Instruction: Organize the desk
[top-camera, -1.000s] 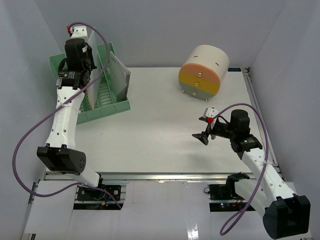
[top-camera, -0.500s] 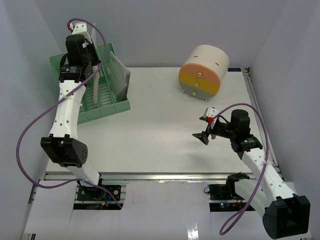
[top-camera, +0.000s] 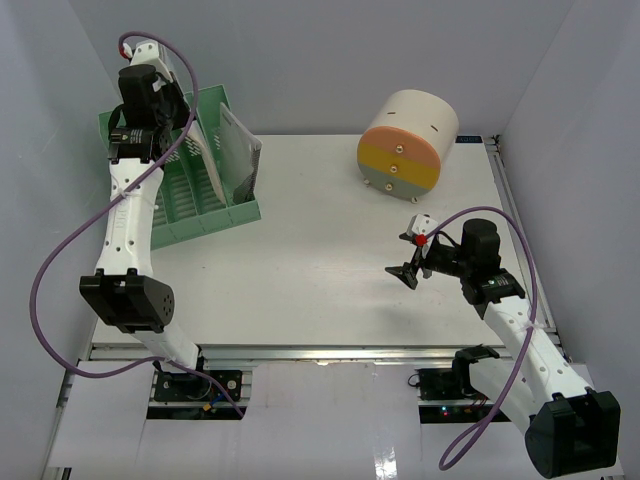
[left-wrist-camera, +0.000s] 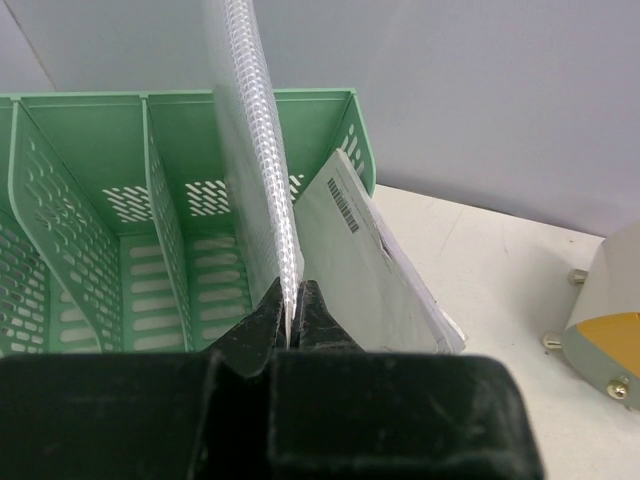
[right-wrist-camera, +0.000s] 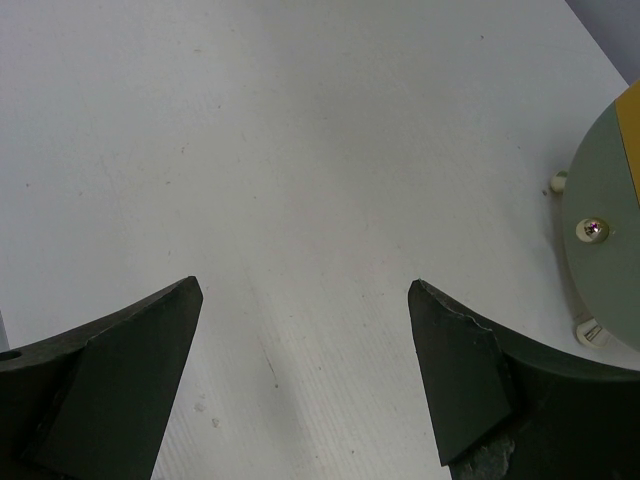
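Note:
The desk is a large white tabletop. At its far left stands a green file rack. My left gripper is shut on the edge of a thin translucent sleeve, holding it upright over the rack's slots. A grey-white document leans in the rack's rightmost slot, beside the sleeve. My right gripper is open above bare desk at the right, with nothing between its fingers.
A round drawer unit with beige, orange, yellow and grey-green bands stands at the far right of the desk. Grey walls close in the left, back and right sides. An aluminium rail runs along the near edge.
My left wrist has moved slightly toward the back wall, and the sleeve has swung with it over the rack. The right arm has not moved.

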